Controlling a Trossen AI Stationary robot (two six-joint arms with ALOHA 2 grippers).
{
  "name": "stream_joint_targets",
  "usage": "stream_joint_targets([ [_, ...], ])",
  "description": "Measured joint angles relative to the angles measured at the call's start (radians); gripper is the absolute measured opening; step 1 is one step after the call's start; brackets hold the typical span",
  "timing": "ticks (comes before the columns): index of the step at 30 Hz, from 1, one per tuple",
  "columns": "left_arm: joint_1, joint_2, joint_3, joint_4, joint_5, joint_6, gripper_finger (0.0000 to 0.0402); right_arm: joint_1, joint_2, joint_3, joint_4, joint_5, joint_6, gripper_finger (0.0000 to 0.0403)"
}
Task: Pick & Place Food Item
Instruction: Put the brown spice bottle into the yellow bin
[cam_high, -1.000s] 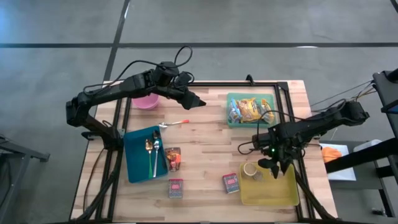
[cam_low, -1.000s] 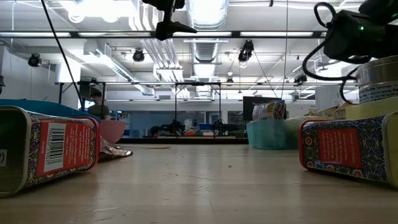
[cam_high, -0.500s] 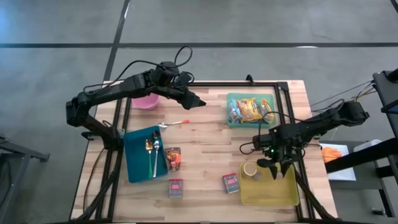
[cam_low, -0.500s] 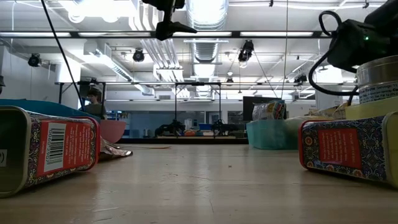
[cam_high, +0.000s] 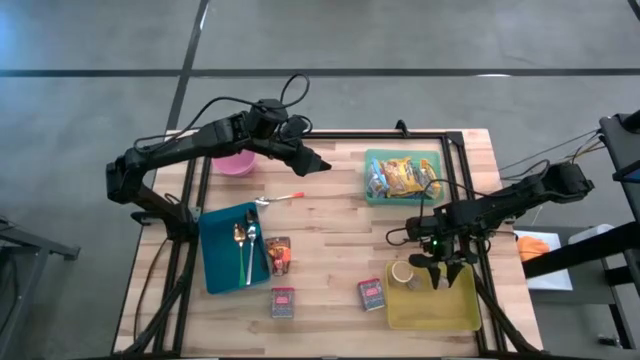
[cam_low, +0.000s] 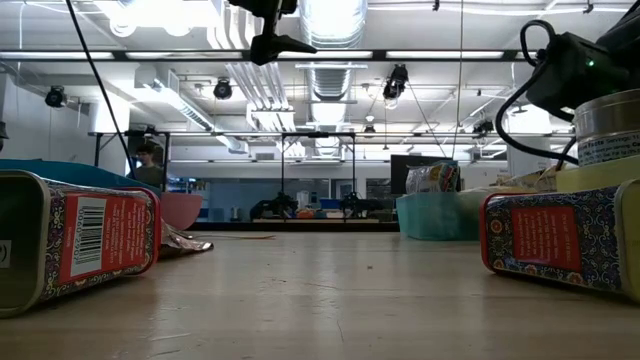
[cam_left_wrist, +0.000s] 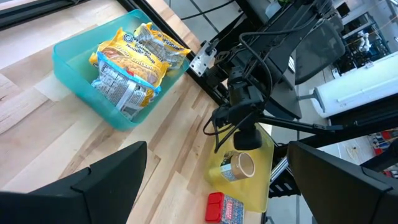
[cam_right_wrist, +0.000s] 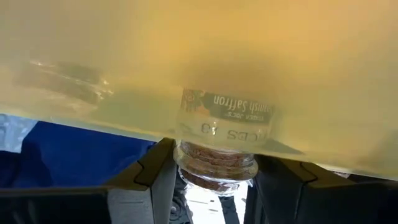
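High view: the left gripper (cam_high: 318, 165) hangs over the far middle of the tabletop (cam_high: 330, 235), jaws spread wide and empty, beside a pink bowl (cam_high: 235, 163). The right gripper (cam_high: 441, 272) points down into the yellow tray (cam_high: 435, 310) at the near right corner, with a labelled jar (cam_high: 402, 272) just beside it at the tray's left edge. A teal bin (cam_high: 403, 177) of snack packets sits at the far right. A blue tray (cam_high: 222, 250) on the left carries spoons (cam_high: 245, 245). Two red tins (cam_high: 283, 302) (cam_high: 371, 294) lie near the front edge

Low view: one tin (cam_low: 75, 240) fills the left foreground, another tin (cam_low: 560, 240) the right. The right arm (cam_low: 575, 65) shows at the upper right above the labelled jar in the yellow tray (cam_low: 595, 178). The left gripper (cam_low: 270, 42) hangs at the top

Left wrist view: the teal bin (cam_left_wrist: 93, 81) with its packets (cam_left_wrist: 134, 62) lies ahead, and farther off the right arm (cam_left_wrist: 245, 118) reaches down to the yellow tray (cam_left_wrist: 267, 152) by the labelled jar (cam_left_wrist: 239, 165) and a tin (cam_left_wrist: 225, 207)

Right wrist view: the jaws are clenched on a small glass saffron jar (cam_right_wrist: 217, 146), pressed close to the yellow tray (cam_right_wrist: 186, 56); each finger (cam_right_wrist: 152, 180) flanks the jar's neck
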Motion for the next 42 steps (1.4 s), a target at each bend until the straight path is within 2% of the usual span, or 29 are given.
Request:
stream_joint_targets([
  [3,0.000,0.000,0.000,0.000,0.000,0.000,0.0392,0.000,0.000,-0.003,0.005,0.004,0.021,0.0168],
  [11,0.000,0.000,0.000,0.000,0.000,0.000,0.0392,-0.001,0.000,-0.010,0.133,0.023,0.204,0.0168],
  [15,0.000,0.000,0.000,0.000,0.000,0.000,0.0392,0.000,0.000,-0.011,0.142,0.065,0.242,0.0173],
  [22,0.000,0.000,0.000,-0.001,0.000,0.003,0.0392,-0.001,-0.002,-0.019,0.145,0.084,0.251,0.0171],
  [30,0.000,0.000,0.000,-0.028,0.004,0.014,0.0392,-0.001,-0.002,-0.020,0.149,0.091,0.247,0.0214],
  [42,0.000,0.000,0.000,-0.039,0.011,0.018,0.0392,0.000,-0.002,-0.020,0.145,0.105,0.217,0.0222],
])
